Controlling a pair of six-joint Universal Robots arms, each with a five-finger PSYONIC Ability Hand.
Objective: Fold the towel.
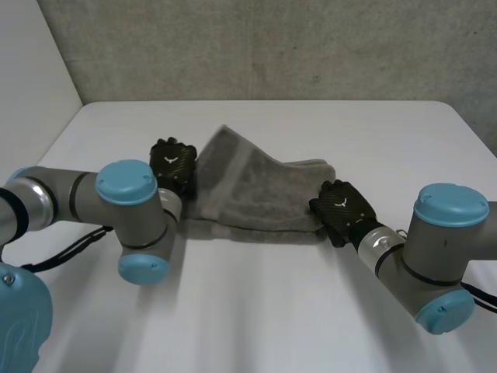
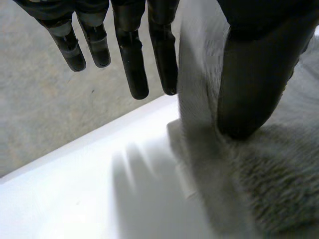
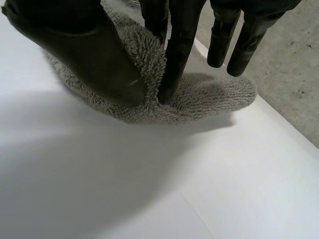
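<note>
A grey fluffy towel (image 1: 256, 190) lies bunched across the middle of the white table (image 1: 256, 318). My left hand (image 1: 172, 165) is at the towel's left end. There a strip of the towel's edge (image 2: 192, 74) stands up between its thumb (image 2: 254, 74) and the nearest finger, pinched; the other fingers (image 2: 94, 45) hang straight beside it. My right hand (image 1: 342, 208) is at the towel's right end. Its thumb (image 3: 84, 50) and one finger (image 3: 174, 59) press together into the towel's rounded corner (image 3: 209, 99), while the other fingers hover over it.
A grey wall (image 1: 272, 47) runs behind the table's far edge, and a white wall (image 1: 31, 78) stands at the left. My left arm (image 1: 128, 206) reaches over the table's left front, my right arm (image 1: 435, 249) over its right front.
</note>
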